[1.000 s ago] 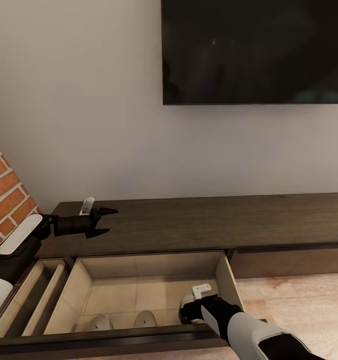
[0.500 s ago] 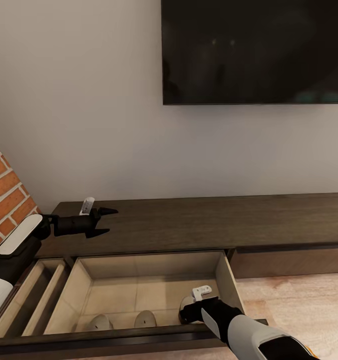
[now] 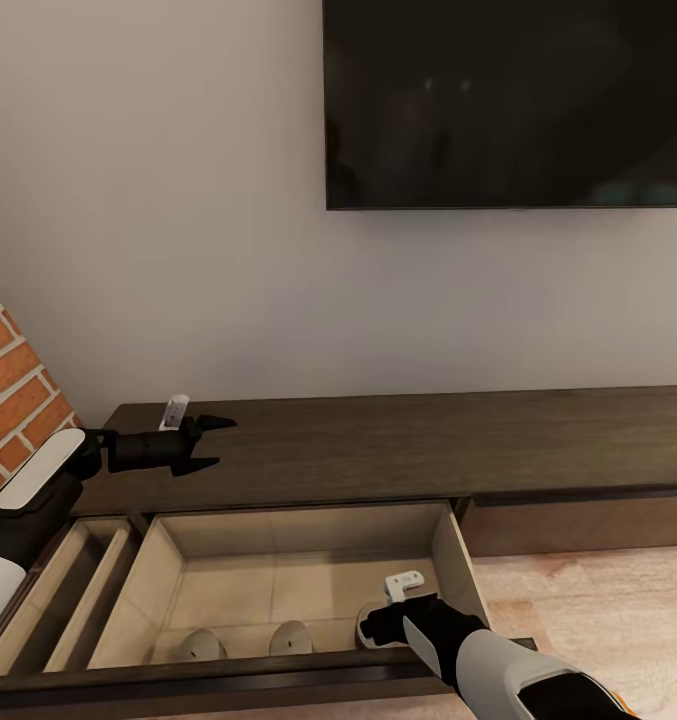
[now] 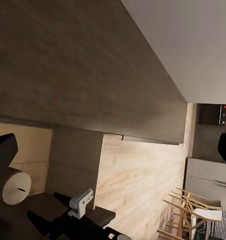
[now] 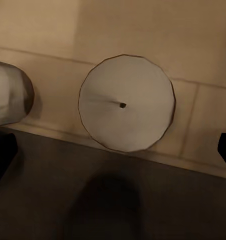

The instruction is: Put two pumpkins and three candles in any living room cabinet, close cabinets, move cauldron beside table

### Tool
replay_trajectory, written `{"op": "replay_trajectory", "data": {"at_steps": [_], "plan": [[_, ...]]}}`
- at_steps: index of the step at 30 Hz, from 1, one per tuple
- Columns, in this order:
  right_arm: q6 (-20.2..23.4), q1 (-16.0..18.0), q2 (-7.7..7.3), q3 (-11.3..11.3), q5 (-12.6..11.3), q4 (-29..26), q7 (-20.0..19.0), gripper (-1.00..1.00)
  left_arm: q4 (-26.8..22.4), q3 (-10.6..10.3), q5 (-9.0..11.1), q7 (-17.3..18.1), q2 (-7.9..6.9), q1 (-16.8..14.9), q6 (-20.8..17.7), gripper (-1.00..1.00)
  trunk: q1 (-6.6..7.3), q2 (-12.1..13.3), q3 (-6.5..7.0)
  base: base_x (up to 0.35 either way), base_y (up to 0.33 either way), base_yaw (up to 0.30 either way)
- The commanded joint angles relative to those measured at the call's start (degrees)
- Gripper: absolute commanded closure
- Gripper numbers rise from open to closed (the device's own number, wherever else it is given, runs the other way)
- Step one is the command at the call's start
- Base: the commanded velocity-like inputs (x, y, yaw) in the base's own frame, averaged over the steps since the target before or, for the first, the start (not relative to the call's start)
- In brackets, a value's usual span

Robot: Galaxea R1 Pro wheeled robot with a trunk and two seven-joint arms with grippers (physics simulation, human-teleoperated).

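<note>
Overhead: left gripper (image 3: 210, 443) open, level above the cabinet (image 3: 398, 445) top; right gripper (image 3: 371, 628) reaches down into the open drawer (image 3: 456, 560), near three candles (image 3: 290, 637). Left wrist: a candle (image 4: 12, 187) in the drawer, right arm beside it. Right wrist: fingers spread wide, empty, over a candle (image 5: 126, 102); another (image 5: 10, 100) beside.

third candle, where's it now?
Head view: the third candle sits in the open cabinet drawer, at its front right corner under the right claw, right of the other two candles.
</note>
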State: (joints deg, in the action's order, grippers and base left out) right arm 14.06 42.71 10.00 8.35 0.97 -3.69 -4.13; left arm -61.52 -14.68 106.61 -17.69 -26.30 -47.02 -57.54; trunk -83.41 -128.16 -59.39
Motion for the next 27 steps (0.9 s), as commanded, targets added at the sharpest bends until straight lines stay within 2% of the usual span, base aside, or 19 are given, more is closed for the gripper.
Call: {"op": "replay_trajectory", "data": {"at_steps": [1, 6, 8, 9, 11, 12, 13, 14, 15, 18, 19, 23, 27], "plan": [[0.0, 0.0, 0.00, 0.0, 0.0, 0.0, 0.0, -1.00, 0.0, 0.0, 0.0, 0.0, 0.01, 0.0, 0.0, -1.00, 0.00, 0.0, 0.00, 0.000, 0.000, 0.000], [-0.2, 0.2, 0.00, -0.1, 0.1, -1.4, -1.0, -1.00, 0.0, 0.0, -0.1, 0.0, -0.03, 0.0, 0.0, -1.00, 0.00, 0.0, 0.00, 0.000, 0.000, 0.000], [-0.3, 0.2, -0.14, -0.3, 0.1, -4.0, -3.7, -1.00, 0.0, 0.0, -0.1, -0.1, -0.01, 0.0, 0.0, -1.00, 0.00, 0.0, 0.00, 0.000, 0.000, 0.000], [-0.1, 0.3, -0.23, -0.4, 0.1, -6.7, -7.1, -1.00, 0.0, 0.0, -0.1, -0.1, 0.00, 0.0, 0.0, -1.00, 0.00, 0.0, 0.00, 0.000, 0.000, 0.000], [0.1, 0.3, -0.40, -0.5, 0.0, -9.3, -11.2, -1.00, 0.0, 0.0, -0.1, -0.1, 0.01, 0.0, 0.0, -1.00, 0.00, 0.0, 0.00, 0.000, 0.000, 0.000], [0.4, 0.3, -0.72, -0.6, -0.4, -11.6, -15.7, -1.00, 0.0, 0.0, -0.2, -0.1, 0.02, 0.0, 0.0, -1.00, 0.00, 0.0, 0.00, 0.000, 0.000, 0.000], [0.5, 0.3, -0.87, -0.6, -0.6, -12.2, -17.3, -1.00, 0.0, 0.0, -0.2, -0.1, 0.02, 0.0, 0.0, -1.00, 0.00, 0.0, 0.00, 0.000, 0.000, 0.000], [0.6, 0.3, -1.57, -0.8, -1.6, -13.9, -22.0, -1.00, 0.0, 0.0, -0.2, -0.1, 0.02, 0.0, 0.1, -1.00, 0.00, 0.0, 0.00, 0.000, 0.000, 0.000], [0.6, 0.3, -1.96, -0.9, -2.1, -14.3, -23.6, -1.00, 0.0, -0.1, -0.2, -0.1, 0.02, 0.0, 0.1, -1.00, 0.00, 0.0, 0.00, 0.000, 0.000, 0.000], [1.0, 0.3, -5.33, -1.1, -5.6, -16.6, -32.1, -1.00, 0.0, -0.1, -0.2, -0.1, 0.08, 0.0, 0.1, -1.00, 0.00, 0.0, 0.00, 0.000, 0.000, 0.000], [2.4, 0.3, -6.18, -1.1, -7.1, -17.3, -33.7, -1.00, 0.0, -0.1, -0.2, -0.1, 0.09, 0.0, 0.1, -1.00, 0.00, 0.0, 0.00, 0.000, 0.000, 0.000], [11.1, 0.3, -7.41, -1.1, -8.8, -20.2, -35.3, -1.00, 0.0, -0.1, -0.2, -0.1, 0.16, 0.0, 0.1, -1.00, 0.00, 0.0, 0.00, 0.000, 0.000, 0.000], [14.3, 0.3, -8.13, -1.1, -9.0, -21.7, -35.7, -1.00, 0.0, -0.1, -0.2, -0.1, 0.19, 0.0, 0.0, -1.00, 0.00, 0.0, 0.00, 0.000, 0.000, 0.000]]}}
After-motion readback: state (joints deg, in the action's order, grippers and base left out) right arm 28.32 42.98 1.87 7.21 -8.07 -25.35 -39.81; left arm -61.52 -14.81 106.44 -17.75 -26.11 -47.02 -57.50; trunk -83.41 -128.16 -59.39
